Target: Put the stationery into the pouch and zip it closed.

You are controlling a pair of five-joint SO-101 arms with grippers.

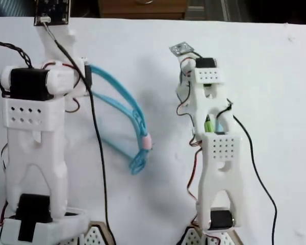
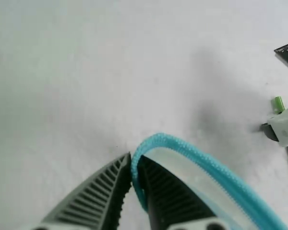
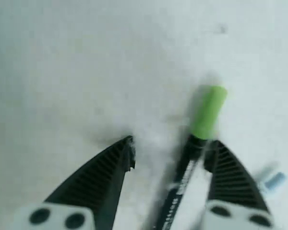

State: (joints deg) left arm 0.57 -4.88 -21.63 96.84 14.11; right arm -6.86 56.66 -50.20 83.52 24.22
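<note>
Pouch point(image 1: 117, 121): clear, with blue zip trim, lay on the white table point(image 1: 275, 76) between the two arms, stretching from the left arm's head down toward the table's middle. Its mouth stood open as two parted blue bands, and a pink zip pull point(image 1: 147, 141) sat near the far end. Left gripper point(image 2: 132, 165): fingers pressed together, pinching the blue trim of the pouch at a corner, with the trim looping out past the fingertips in the left wrist view. Pen point(image 3: 209, 110): black barrel with a green cap, lay on the table apart from the pouch, under the right arm's head point(image 1: 208, 124). Right gripper point(image 3: 173, 143): jaws spread wide, low over the table, with the pen between them and close against one finger. Pale blue object point(image 3: 273, 181): small, blurred, just beside that finger; kind not told. Black cable point(image 1: 99, 153): ran down the table beside the left arm.
</note>
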